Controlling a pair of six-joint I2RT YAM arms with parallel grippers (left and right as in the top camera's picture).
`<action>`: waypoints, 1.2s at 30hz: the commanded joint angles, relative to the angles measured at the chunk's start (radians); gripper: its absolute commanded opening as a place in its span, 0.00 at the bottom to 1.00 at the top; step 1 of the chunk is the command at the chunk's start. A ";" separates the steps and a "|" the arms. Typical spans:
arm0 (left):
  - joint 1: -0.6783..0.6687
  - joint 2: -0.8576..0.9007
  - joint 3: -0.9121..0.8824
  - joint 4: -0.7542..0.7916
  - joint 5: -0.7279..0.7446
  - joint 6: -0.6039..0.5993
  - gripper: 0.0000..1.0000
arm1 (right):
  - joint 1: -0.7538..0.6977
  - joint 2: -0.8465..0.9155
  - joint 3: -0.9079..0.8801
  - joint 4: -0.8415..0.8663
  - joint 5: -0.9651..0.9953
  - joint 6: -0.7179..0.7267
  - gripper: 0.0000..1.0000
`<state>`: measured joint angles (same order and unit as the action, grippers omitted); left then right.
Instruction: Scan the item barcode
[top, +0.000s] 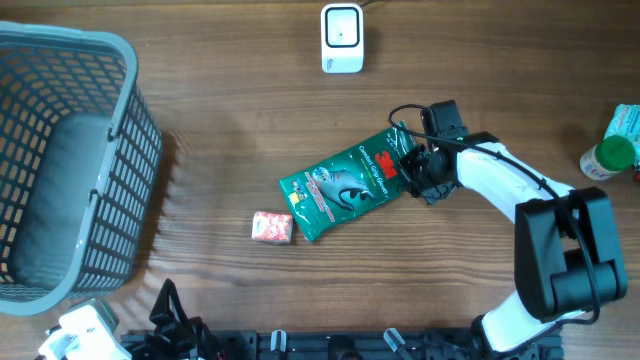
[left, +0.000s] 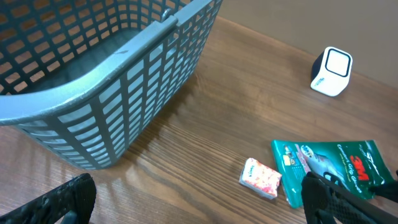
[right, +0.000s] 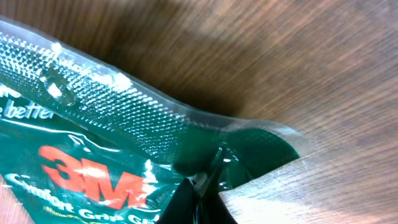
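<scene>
The right gripper (top: 413, 166) is pinched shut on the right-hand end of the green package (top: 345, 185). In the wrist view its tips meet on the clear crimped seal just past the red logo. That is a thin, slippery bite. From where I stand, the lift wants to be slow and straight so the film doesn't slide out or fold.

I can't see a barcode on the printed face that is turned up, so it is probably underneath. The package would need tipping over so that side faces the white scanner (top: 341, 38), which stands well apart at the far edge. The package lies flat and slantwise in the middle of the tabletop (top: 230, 110). A small pink-and-white packet (top: 272, 227) lies just beside its lower left corner and could get dragged along.

The left gripper (left: 199, 211) hangs wide and empty over the near left corner, by the grey basket (top: 130, 70). A green-capped bottle (top: 610, 156) stands at the far right. The wood grain looks smooth, with plenty of room.
</scene>
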<state>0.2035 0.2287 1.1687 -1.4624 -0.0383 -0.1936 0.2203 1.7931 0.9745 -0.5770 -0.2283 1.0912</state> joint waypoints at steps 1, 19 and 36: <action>0.006 -0.005 0.000 0.003 0.004 -0.002 1.00 | 0.005 -0.019 0.068 -0.175 0.113 -0.044 0.04; 0.006 -0.005 0.000 0.003 0.004 -0.002 1.00 | 0.006 -0.558 0.160 -1.032 -0.144 0.372 0.04; 0.006 -0.005 0.000 0.003 0.004 -0.002 1.00 | -0.085 -0.184 0.274 -0.713 -0.344 0.343 0.04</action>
<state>0.2035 0.2287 1.1687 -1.4624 -0.0383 -0.1936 0.1398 1.6081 1.1595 -1.2869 -0.5396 1.5261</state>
